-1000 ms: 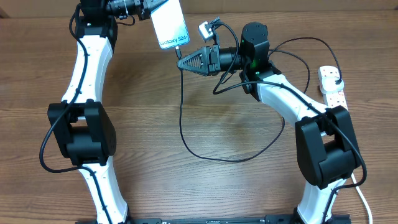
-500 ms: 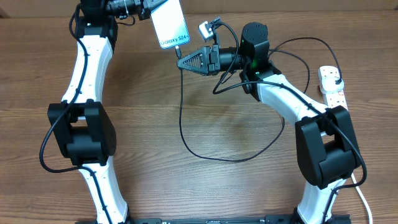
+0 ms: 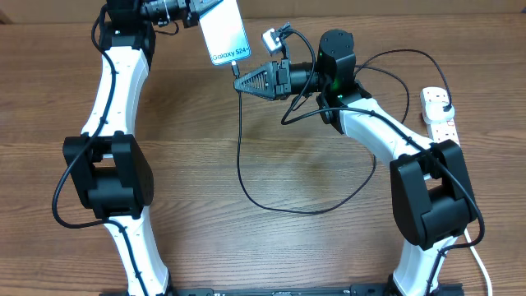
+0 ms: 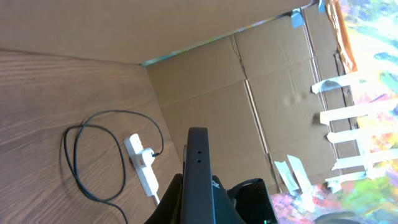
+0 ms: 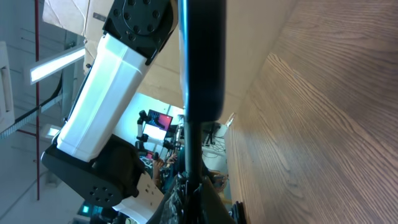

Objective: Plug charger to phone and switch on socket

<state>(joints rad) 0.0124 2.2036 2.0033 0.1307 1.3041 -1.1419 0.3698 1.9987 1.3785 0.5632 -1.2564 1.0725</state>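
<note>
Two grippers: both clamped shut, each on its own item.
Left gripper (image 3: 196,11): closed on the far end of the slim rectangular smartphone with a light blue-teal screen (image 3: 226,31); holds it above the brown wooden table (image 3: 246,255) at the far side, left of centre, screen facing up.
Right gripper (image 3: 240,82): pinched on the long thin black charger cable (image 3: 239,156) just behind the connector tip (image 3: 236,67); points it at the phone's near edge.
Connector tip: at, perhaps touching, that near edge; unclear whether seated.
Phone handling: rigid, light, slick on glass and rim; probably prone to pivot when pushed at the free end; best gripped across the side edges, off the screen.
Cable handling: limp and light, stiff only at the head, so best held right there; lies in a slack loop mid-table, so little drag expected.
White elongated power strip (image 3: 440,113): far right on the table, joined by the cable's other end; light enough to slide, so best pressed straight down on the small switch.
</note>
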